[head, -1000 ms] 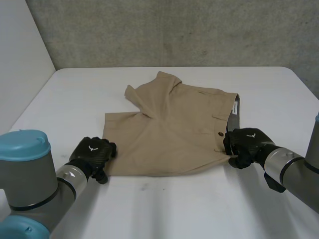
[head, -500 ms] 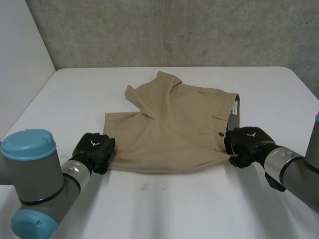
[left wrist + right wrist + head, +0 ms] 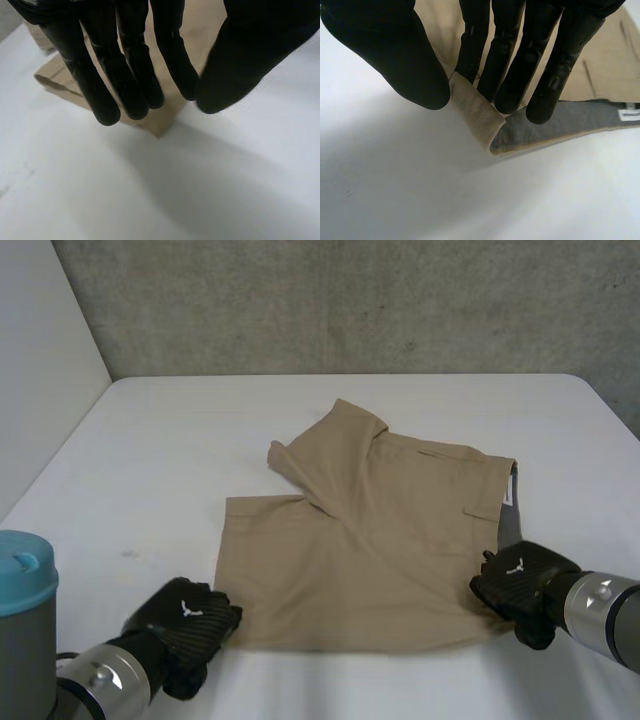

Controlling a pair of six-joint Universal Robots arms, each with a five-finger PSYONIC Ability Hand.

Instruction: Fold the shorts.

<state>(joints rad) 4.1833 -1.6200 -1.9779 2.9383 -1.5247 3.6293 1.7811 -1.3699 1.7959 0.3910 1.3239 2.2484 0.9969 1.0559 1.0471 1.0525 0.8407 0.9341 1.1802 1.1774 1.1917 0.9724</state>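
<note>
Shorts (image 3: 370, 540) of tan woven cloth, matte and lightly creased, spread flat across the middle and lower right of the head view on smooth white table (image 3: 150, 440). One leg folded over toward the upper centre, leaving a diagonal crease and a blunt point of cloth. Near hem straight along the lower edge of the frame. Grey lining (image 3: 560, 125) and small white label (image 3: 511, 495) showing at the open waistband on the right.

Left hand (image 3: 190, 625), black and ribbed, at the lower-left corner of the cloth; seen in the left wrist view with long fingers (image 3: 125, 80) nearly straight and thumb pressed against them, pinching that corner, its tip poking out just past the fingertips. Right hand (image 3: 520, 580) at the lower-right corner by the waistband; in the right wrist view, thumb (image 3: 400, 60) and fingers clamped on the rolled, finely ribbed waistband edge.

Bare tabletop wide on the left and along the far side up to rough grey concrete wall (image 3: 350, 300); narrower strip on the right of the waistband; little room between the near hem and the lower edge of the frame.
</note>
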